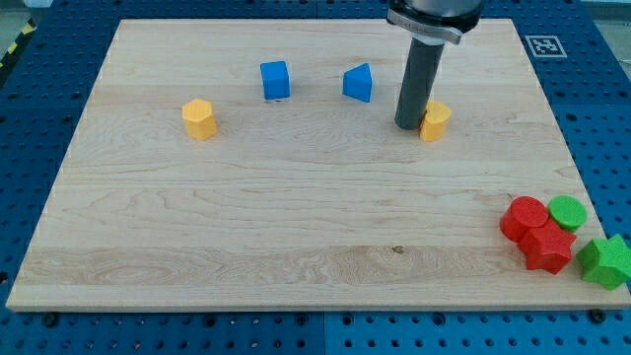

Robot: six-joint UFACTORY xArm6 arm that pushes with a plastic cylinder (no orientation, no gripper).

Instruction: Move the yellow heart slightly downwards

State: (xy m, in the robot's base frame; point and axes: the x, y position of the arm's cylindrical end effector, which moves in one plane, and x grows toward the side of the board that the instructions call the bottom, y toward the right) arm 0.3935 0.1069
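Camera view shows my tip (408, 125) touching the left side of the yellow heart (434, 120), near the board's (296, 217) upper right, at about two o'clock from its middle. I have no gripper, only a rod, so nothing opens or shuts. What could go wrong: a push from here may slide the heart sideways toward three o'clock, not down toward six. The heart sits at three o'clock from my tip. The blue blocks (275, 80) are well apart, toward ten o'clock.

tip (408, 125) touching left side of yellow block (434, 120); second yellow block (199, 118) far left on bench (296, 217).
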